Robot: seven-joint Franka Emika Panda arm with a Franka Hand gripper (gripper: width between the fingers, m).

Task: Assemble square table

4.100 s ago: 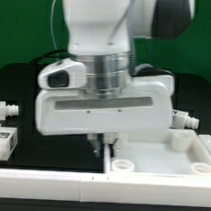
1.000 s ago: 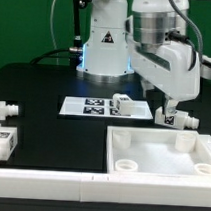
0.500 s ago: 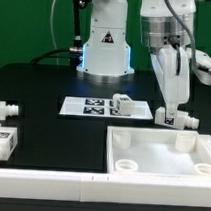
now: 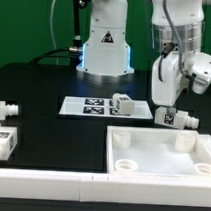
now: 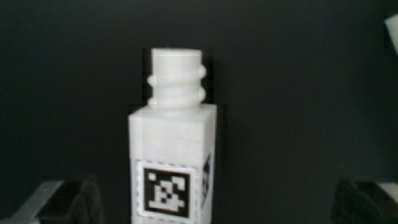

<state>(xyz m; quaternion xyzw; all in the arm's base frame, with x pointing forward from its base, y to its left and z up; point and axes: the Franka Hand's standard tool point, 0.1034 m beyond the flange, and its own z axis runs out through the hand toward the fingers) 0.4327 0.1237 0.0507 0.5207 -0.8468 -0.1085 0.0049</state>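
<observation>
So the arm's swung away from the tabletop (image 4: 112,154) up front and its gripper (image 4: 161,102), jaws wide open and empty, now hangs right over the leg (image 4: 176,119) lying just behind the tabletop's far rim, so I'd guess a leg grab is next.

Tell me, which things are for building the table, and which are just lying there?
For the table: table top; right leg; middle leg; far left leg; near left leg.
Just lying there: marker board; long white bar.
</observation>
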